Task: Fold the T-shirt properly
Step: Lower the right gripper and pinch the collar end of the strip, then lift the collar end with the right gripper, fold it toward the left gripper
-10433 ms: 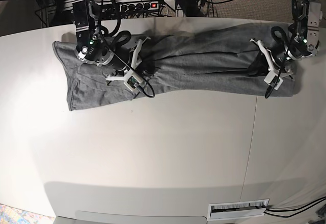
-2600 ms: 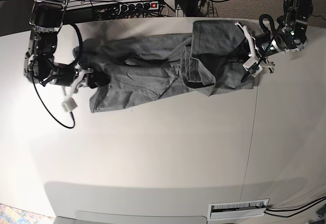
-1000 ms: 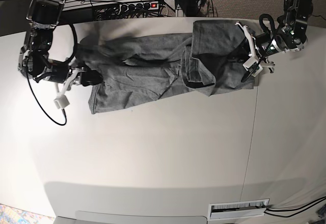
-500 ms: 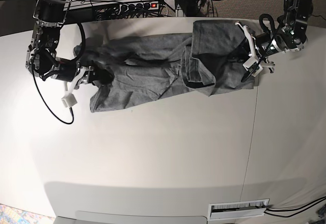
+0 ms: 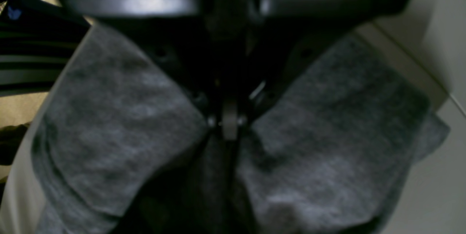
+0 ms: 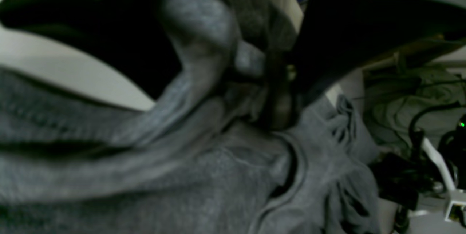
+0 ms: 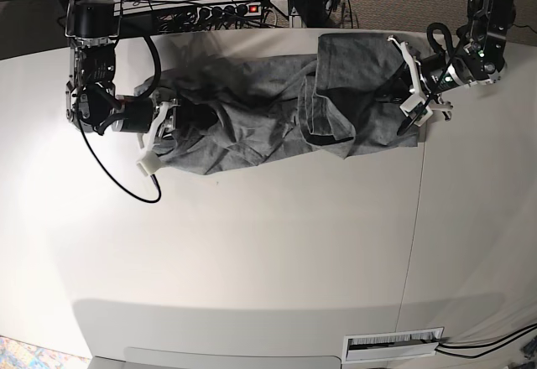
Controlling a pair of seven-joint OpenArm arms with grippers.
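The grey T-shirt (image 7: 252,117) lies crumpled in a long band along the far side of the table (image 7: 252,252). Its right end is folded over into a flap. My left gripper (image 7: 409,105) sits on that flap at the view's right. In the left wrist view the left gripper (image 5: 229,128) is shut, its tips pinching a crease of the T-shirt (image 5: 327,117). My right gripper (image 7: 159,130) is at the shirt's bunched left end. In the right wrist view, T-shirt cloth (image 6: 182,190) fills the right gripper (image 6: 269,92) and lies around it in loose folds.
Behind the table's far edge hang a power strip (image 7: 222,8) and loose cables. A seam (image 7: 415,218) runs front to back through the table's right part. A white slotted plate (image 7: 393,344) sits at the front edge.
My right gripper has moved right, toward the middle, with its jaws closing on the shirt's left end, which has bunched up and shifted right. The left arm and the folded flap have stayed still.
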